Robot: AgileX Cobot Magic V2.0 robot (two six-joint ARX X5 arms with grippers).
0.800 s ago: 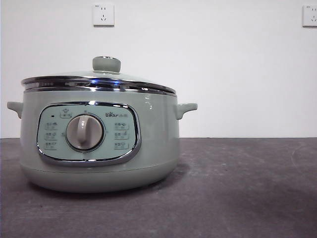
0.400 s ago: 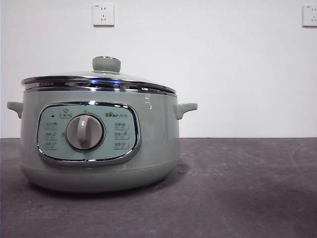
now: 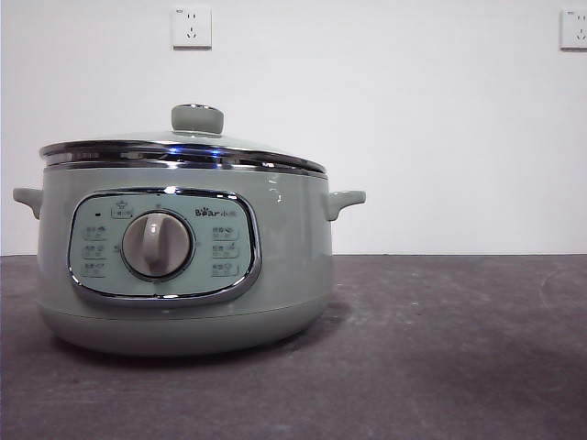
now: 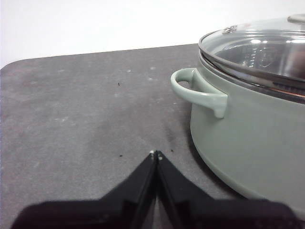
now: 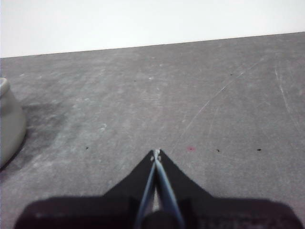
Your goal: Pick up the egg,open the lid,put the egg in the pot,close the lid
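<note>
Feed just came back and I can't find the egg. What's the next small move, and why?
Probably turn the left gripper toward the pot and look through the lid. The lid is on, the left gripper and the right gripper are shut and empty, and no egg lies on the table in view. A brownish patch under the glass may be it; I cannot tell.

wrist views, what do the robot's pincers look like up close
Both look alike. The left pincer has two matte black jaws tapering like wedges to a narrow point, with tiny pale specks at the tips. The right pincer has the same black wedge shape, with a thin pale grey-blue line along the inner edges. No cables or markings show.
</note>
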